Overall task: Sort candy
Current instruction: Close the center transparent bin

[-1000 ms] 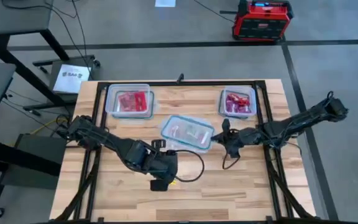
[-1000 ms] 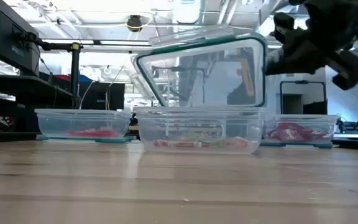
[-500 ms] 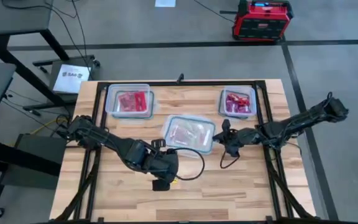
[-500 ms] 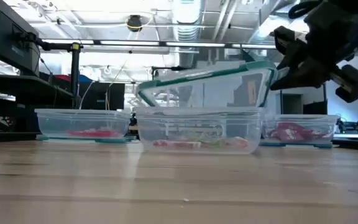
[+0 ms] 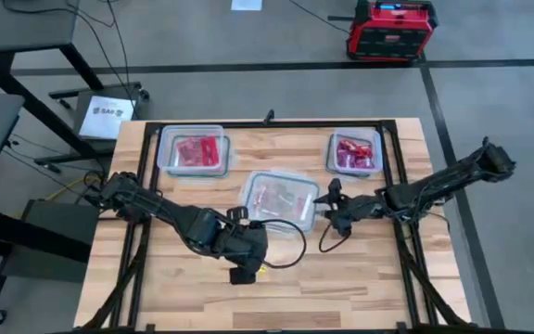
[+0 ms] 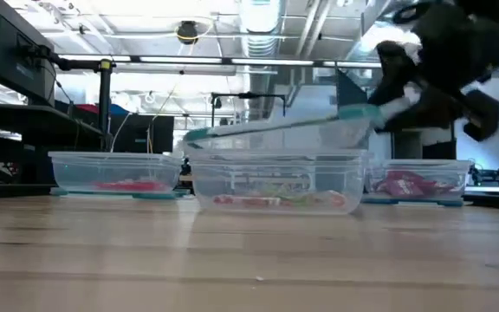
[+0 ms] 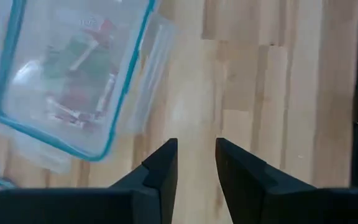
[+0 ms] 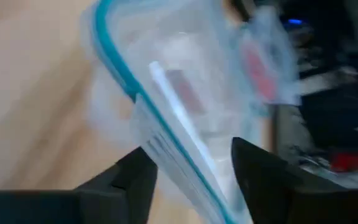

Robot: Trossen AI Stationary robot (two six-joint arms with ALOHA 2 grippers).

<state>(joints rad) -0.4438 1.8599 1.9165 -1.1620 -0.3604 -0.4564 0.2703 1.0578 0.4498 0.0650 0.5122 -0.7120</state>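
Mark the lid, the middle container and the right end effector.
lid [image 6: 275, 130]: low view, on its tilted clear panel.
middle container [image 6: 275, 178]: low view, on its front wall.
right end effector [image 5: 327, 206]: high view, midway between its fingertips at the lid's edge.

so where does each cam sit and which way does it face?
High: overhead, straight down on the table; both arms show.
Low: table height, level across to the middle container; right tool comes in from above, at the lid.
Left wrist: looks past left tool down at wood and the same container.
Right wrist: past right tool's fingers at the lid's teal rim.
Shared: all four show that lid.
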